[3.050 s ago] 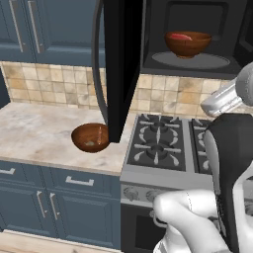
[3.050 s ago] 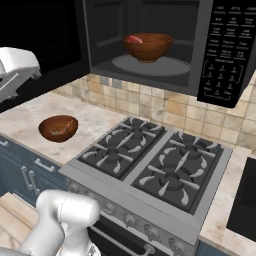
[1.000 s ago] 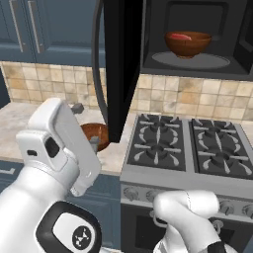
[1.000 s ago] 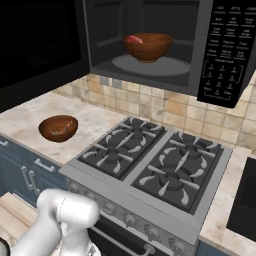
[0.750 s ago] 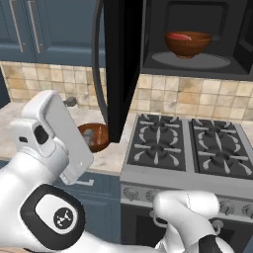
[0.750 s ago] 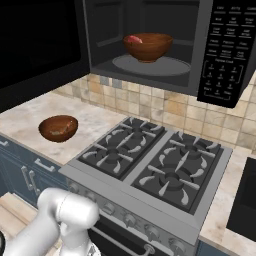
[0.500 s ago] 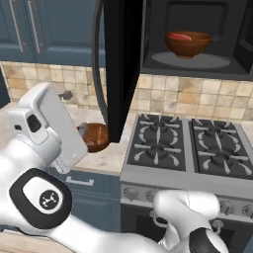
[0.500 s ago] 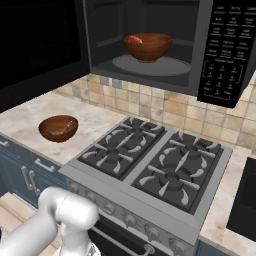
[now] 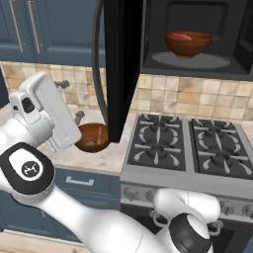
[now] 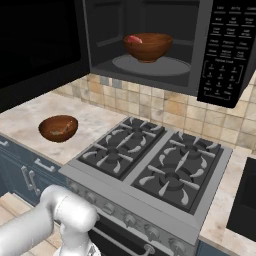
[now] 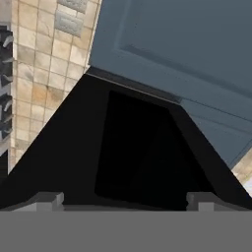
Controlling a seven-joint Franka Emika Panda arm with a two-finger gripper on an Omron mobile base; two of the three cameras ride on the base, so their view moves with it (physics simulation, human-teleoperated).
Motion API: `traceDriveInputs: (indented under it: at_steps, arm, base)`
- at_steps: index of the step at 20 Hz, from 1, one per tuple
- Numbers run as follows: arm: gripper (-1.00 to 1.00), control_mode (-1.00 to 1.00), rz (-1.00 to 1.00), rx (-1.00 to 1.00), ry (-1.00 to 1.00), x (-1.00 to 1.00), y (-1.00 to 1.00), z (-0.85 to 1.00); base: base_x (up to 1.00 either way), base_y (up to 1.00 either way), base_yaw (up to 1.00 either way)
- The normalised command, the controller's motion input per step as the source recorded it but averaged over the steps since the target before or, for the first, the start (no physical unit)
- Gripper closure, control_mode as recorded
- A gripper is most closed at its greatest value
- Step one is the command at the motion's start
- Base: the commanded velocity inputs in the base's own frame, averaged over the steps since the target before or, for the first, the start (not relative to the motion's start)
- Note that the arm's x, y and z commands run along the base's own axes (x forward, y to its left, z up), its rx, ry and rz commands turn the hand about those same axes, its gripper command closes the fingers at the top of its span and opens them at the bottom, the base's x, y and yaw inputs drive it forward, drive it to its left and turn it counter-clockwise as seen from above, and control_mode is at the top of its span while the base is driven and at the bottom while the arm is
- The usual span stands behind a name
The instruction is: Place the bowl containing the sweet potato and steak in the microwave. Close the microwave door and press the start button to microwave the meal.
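Item: the bowl (image 9: 188,44). Dark wooden, seated on the turntable inside the microwave (image 10: 150,45), far ahead of and above the hand, beyond the open door. The steak (image 9: 179,36) shows as a red strip at its rim; the sweet potato cannot be made out from either base view.

Item: the microwave door (image 9: 122,69). Swung fully open, edge-on in the left base view, its curved bar handle (image 9: 99,74) on the side facing the arm. In the hand view the door's dark face (image 11: 133,152) stands directly ahead of the fingertips (image 11: 47,199), close, with blue cabinet (image 11: 197,54) beyond it.

Item: the gripper (image 11: 125,202). Two fingertips set wide apart at the bottom of the hand view, nothing between them; hand empty and spread.

Item: second wooden bowl (image 10: 58,128). Without the meal, on the counter beside the stove (image 10: 155,160), below the door's lower edge and just past the forearm (image 9: 49,116) in the left base view.

Step in hand, judged: closing the door. Best done by pressing flat on the door's outer face near its free edge, away from the hinge, and following the arc until it latches. Keep the wrist clear of the counter bowl beneath.

Unclear: whether the fingers already touch the door; the hinge side; the start button among the keys of the control panel (image 10: 225,50), too small to pick out.
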Motion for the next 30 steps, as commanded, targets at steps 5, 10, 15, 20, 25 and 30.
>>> traceDriveInputs:
  at_steps: [5, 10, 15, 20, 25, 30]
  arm:
    - [-1.0, -1.0, -0.12, 0.0, 0.0, 0.49, 0.0, 0.0]
    - [-1.0, -1.0, -0.14, 0.0, 0.0, 0.29, -0.2, 0.0]
    - [-1.0, -1.0, -0.14, 0.0, 0.0, 0.1, -0.45, 0.0]
    - [-1.0, -1.0, -0.16, 0.02, 0.0, 0.0, -0.63, 0.03]
    - [-1.0, -1.0, -0.15, 0.07, -0.01, -0.07, -0.87, 0.06]
    - [-1.0, -1.0, -0.13, 0.09, -0.07, -0.44, -0.99, 0.0]
  base:
    - [0.0, 0.0, 0.0]
    - [0.0, 0.0, 0.0]
    - [0.0, 0.0, 0.0]
    - [0.0, 0.0, 0.0]
    - [0.0, 0.0, 0.0]
    - [0.0, 0.0, 0.0]
